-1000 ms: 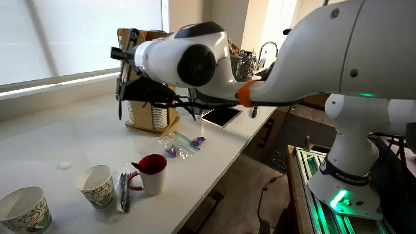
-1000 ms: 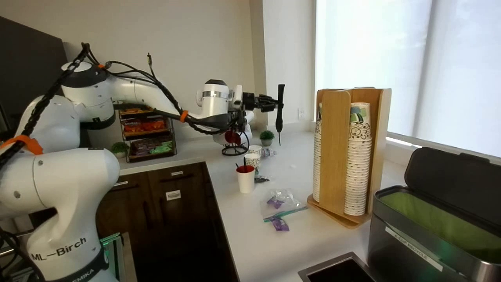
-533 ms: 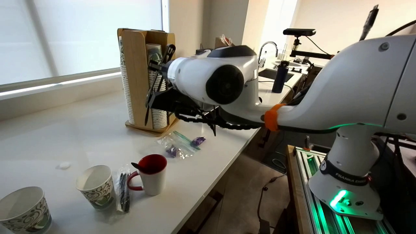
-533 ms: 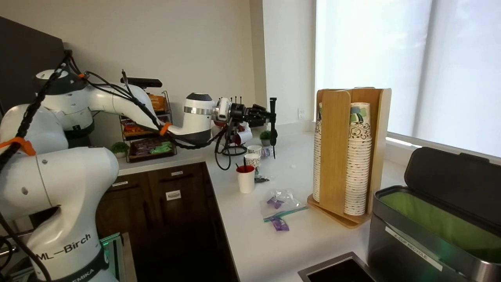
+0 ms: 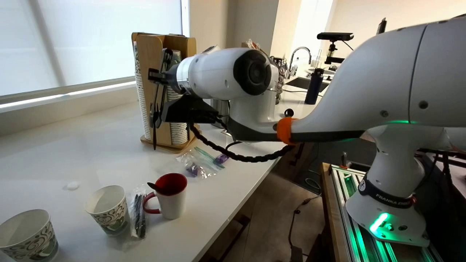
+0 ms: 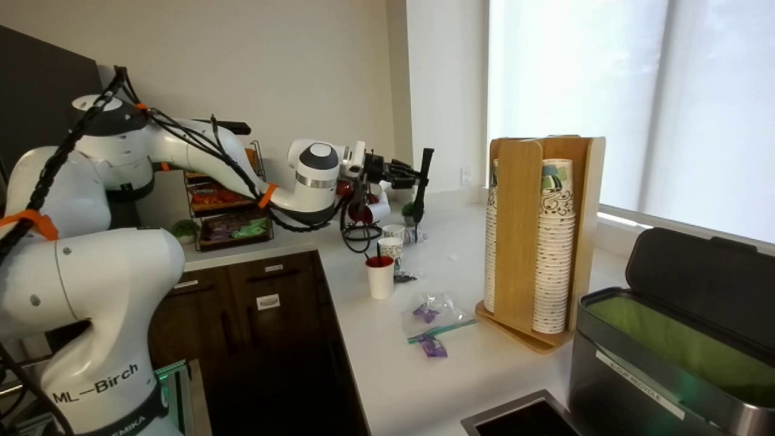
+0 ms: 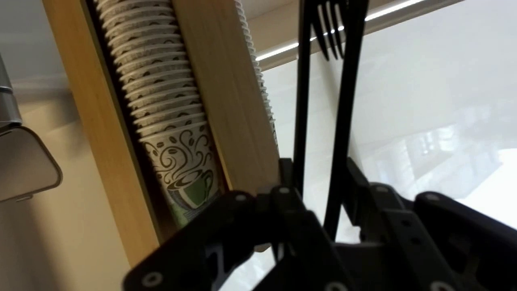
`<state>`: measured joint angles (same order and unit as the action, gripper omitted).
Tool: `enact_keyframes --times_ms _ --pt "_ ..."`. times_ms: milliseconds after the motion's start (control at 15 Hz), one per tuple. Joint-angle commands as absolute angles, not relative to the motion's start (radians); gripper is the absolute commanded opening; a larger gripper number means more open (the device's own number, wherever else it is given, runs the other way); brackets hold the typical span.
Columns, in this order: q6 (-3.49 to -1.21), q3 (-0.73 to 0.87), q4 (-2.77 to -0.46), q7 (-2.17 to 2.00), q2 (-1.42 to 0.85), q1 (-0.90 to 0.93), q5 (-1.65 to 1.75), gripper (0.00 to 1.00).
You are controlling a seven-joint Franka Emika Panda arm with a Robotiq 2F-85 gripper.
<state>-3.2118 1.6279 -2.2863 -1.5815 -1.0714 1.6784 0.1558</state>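
My gripper (image 7: 316, 173) is shut on long black tongs (image 7: 346, 101); the two arms of the tongs pass between the fingers with a gap between them. Fork tines show on the tongs near the top of the wrist view. In both exterior views the tongs hang in the air, long side slightly tilted from upright: tongs (image 5: 154, 120), tongs (image 6: 419, 203). The gripper (image 5: 155, 77) is above the white counter (image 5: 91, 145). In that view it overlaps the wooden cup holder (image 5: 182, 40); in an exterior view the gripper (image 6: 424, 177) stands well apart from that holder (image 6: 519, 242).
A white mug (image 5: 174, 202) with red inside holds a dark utensil. Near it are paper cups (image 5: 113, 218), wrapped black cutlery (image 5: 139, 214) and a clear zip bag (image 5: 204, 165) with purple packets. A grey open-lidded bin (image 6: 629, 363) stands beside a counter opening (image 6: 533, 418).
The arm has come down and drawn back a little toward its base, the tongs lower with it. The wrist has turned and the tongs lean more. The grip on them has not changed.
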Motion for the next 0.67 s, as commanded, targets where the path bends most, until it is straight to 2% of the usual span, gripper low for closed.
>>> enact_keyframes --times_ms 0,600 --pt "-3.286 1.594 -2.318 -1.342 -0.92 1.688 0.056 0.08" --pt "-3.372 1.521 -2.383 -0.885 -0.703 1.73 -0.119 0.08"
